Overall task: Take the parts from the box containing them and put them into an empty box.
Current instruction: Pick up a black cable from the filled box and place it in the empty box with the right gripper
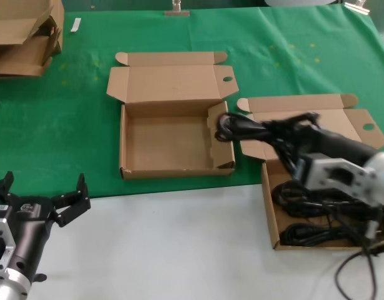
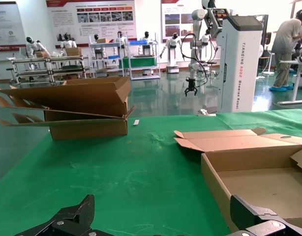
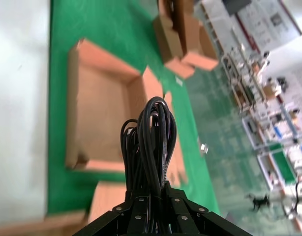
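My right gripper (image 3: 150,199) is clamped on a cable bundle (image 1: 242,128) at centre right of the head view, beside the empty box (image 1: 126,147). It's limp and floppy; mid-bundle grip suits. Left gripper (image 1: 42,200) waits, spread, lower left.

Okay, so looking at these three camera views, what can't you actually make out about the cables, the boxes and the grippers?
- Black coiled cable bundle held by the right gripper: motion-blurred in the head view, plugs indistinguishable.
- Brown cardboard source box: the right arm covers part of its inside, so the remaining bundles can't be counted.
- Empty brown cardboard box with holed side flap: cut off by the frame edge in the left wrist view.
- Left gripper: parked low, open.
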